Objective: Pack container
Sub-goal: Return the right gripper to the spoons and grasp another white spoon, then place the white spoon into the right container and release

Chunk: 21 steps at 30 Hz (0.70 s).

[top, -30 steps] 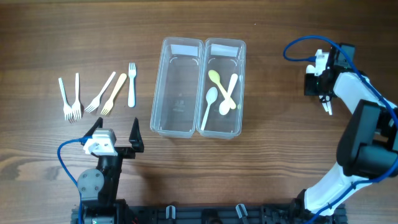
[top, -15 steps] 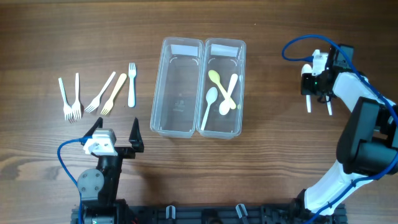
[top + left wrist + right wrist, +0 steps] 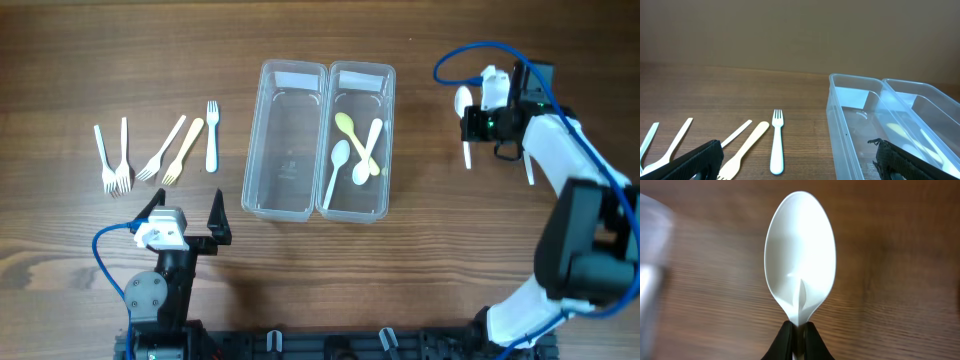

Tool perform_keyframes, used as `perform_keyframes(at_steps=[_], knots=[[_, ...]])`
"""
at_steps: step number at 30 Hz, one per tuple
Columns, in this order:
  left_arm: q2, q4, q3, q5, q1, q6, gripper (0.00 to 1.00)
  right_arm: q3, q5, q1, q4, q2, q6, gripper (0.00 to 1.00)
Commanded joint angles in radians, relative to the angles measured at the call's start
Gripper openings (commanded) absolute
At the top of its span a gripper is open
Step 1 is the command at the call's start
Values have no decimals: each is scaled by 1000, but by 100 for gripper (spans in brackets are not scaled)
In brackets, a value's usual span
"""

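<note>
The right end effector is pinched closed on the neck of a white spoon. In the right wrist view its bowl stands straight up from the dark fingertips. The handle is cut off by the bottom edge, and the wood and a container edge behind are blurred.

From overhead, the right end effector sits just right of the right container. The white spoon has its long axis running far to near, bowl toward the far edge. The right arm rises from the near right corner and bends left, hiding part of the surface. A thin white stick shows below the forearm; what it is cannot be told.

The left end effector rests at the near edge, pointing away, fingers spread wide and empty. In the left wrist view only its finger ends show, at the bottom corners.

Three spoons lie in the right container. The left container touches it. Five forks lie well to the left.
</note>
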Motion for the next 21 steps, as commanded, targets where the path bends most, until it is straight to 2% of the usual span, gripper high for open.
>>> perform_keyframes(at_steps=[1,5,9,13,21], knots=[[-4,2,-8,-6,1,15,100,2,-60,38,-14,-138,42,4],[-4,2,-8,-6,1,15,100,2,-71,90,-39,-231,141,4],[-4,2,-8,-6,1,15,100,2,-125,155,-64,-290,161,4],[-4,2,-8,-6,1,15,100,2,-205,232,-67,-299,182,4],[-4,2,-8,-6,1,15,100,2,-185,378,-43,-297,221,4]])
